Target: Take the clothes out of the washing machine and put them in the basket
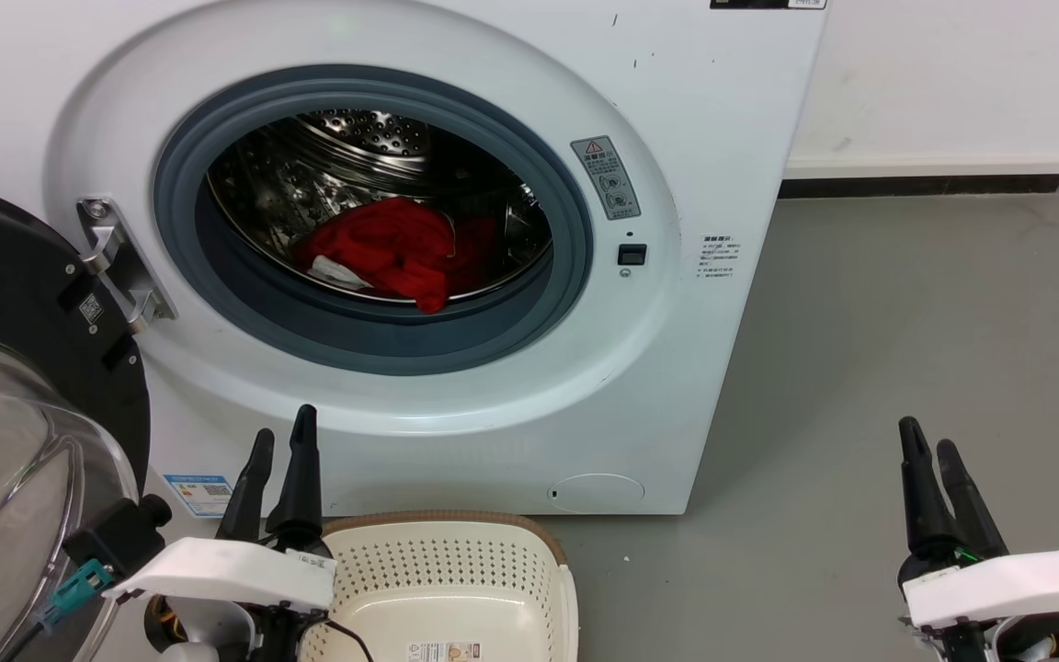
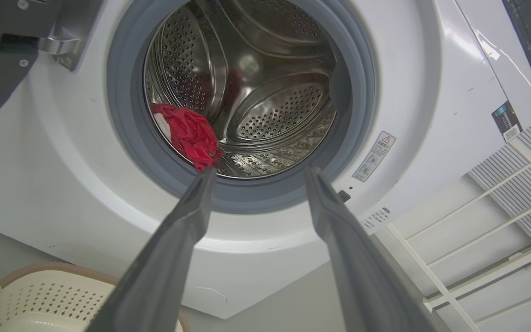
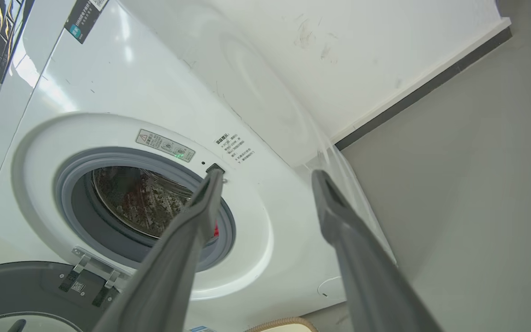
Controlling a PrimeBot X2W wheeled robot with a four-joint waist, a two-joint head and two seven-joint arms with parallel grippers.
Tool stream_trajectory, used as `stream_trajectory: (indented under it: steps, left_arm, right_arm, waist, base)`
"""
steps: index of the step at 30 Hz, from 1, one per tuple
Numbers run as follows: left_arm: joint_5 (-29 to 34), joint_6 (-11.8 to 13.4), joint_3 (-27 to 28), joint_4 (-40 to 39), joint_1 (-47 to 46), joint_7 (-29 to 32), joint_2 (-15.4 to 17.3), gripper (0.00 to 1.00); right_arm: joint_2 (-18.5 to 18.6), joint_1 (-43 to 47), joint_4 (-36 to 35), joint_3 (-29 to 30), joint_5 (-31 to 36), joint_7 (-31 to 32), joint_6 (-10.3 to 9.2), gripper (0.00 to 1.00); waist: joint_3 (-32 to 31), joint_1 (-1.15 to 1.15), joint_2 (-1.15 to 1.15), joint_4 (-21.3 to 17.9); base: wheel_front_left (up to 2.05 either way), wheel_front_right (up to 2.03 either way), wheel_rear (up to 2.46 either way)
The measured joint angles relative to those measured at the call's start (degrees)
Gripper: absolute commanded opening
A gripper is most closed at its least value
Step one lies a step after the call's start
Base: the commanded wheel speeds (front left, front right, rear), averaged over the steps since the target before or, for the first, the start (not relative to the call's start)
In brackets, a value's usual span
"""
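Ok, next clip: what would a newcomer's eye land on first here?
The bright red clothes stand out, heaped low in the shiny drum of the washing machine, its door swung open at left. Below stands the cream basket, with the left pincer open beside it.

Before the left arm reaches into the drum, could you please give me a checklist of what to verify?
1. Door swung open, clear of the porthole: ok.
2. Clothes lie near the front of the drum, in plain sight: ok.
3. Left gripper open, empty, outside the machine: ok.
4. Right gripper open, empty, off to the side: ok.
5. Basket stands below the porthole: ok.
6. How many garments are in the heap: cannot tell.
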State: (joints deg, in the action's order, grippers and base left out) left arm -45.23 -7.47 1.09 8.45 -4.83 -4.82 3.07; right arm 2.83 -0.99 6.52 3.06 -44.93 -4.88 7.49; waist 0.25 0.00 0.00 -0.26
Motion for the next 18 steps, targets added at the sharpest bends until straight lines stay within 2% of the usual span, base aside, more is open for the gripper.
stream_trajectory:
  steps: [18]
  left_arm:
    - [13.7, 0.5, -0.7, 1.0, 0.0, -3.0, 0.2, 1.0]
  right_arm:
    - [0.0, 1.0, 0.2, 0.0, 13.8, -2.9, 0.0, 1.0]
  waist:
    - [0.0, 0.0, 0.0, -0.1]
  base:
    - [0.0, 0.0, 0.0]
